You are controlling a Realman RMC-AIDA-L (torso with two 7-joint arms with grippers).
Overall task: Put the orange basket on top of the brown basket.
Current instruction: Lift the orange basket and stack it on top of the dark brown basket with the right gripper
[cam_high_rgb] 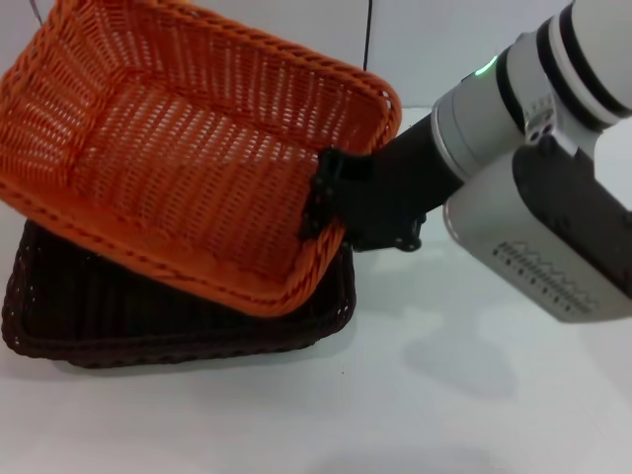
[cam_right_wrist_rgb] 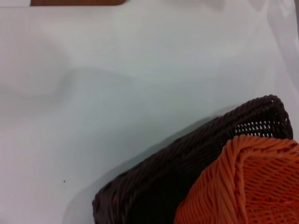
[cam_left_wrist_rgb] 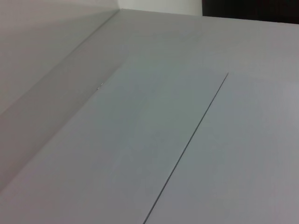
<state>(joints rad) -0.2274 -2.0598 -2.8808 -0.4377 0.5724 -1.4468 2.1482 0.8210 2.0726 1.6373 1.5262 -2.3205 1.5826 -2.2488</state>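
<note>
The orange basket [cam_high_rgb: 178,148] hangs tilted over the brown basket [cam_high_rgb: 148,331], its low near corner resting on or just over the brown basket's rim. My right gripper [cam_high_rgb: 324,202] is shut on the orange basket's right-hand rim, one finger inside the wall and one outside. The brown basket sits flat on the white table, mostly covered by the orange one. The right wrist view shows a corner of the brown basket [cam_right_wrist_rgb: 187,163] with the orange basket [cam_right_wrist_rgb: 252,186] against it. My left gripper is out of view.
The white table [cam_high_rgb: 444,395] spreads to the right and front of the baskets. A dark cable [cam_high_rgb: 367,30] hangs at the back. The left wrist view shows only a white surface with a thin seam [cam_left_wrist_rgb: 187,144] and a dark area at the top right. A brown strip [cam_right_wrist_rgb: 77,2] lies at the table's near edge.
</note>
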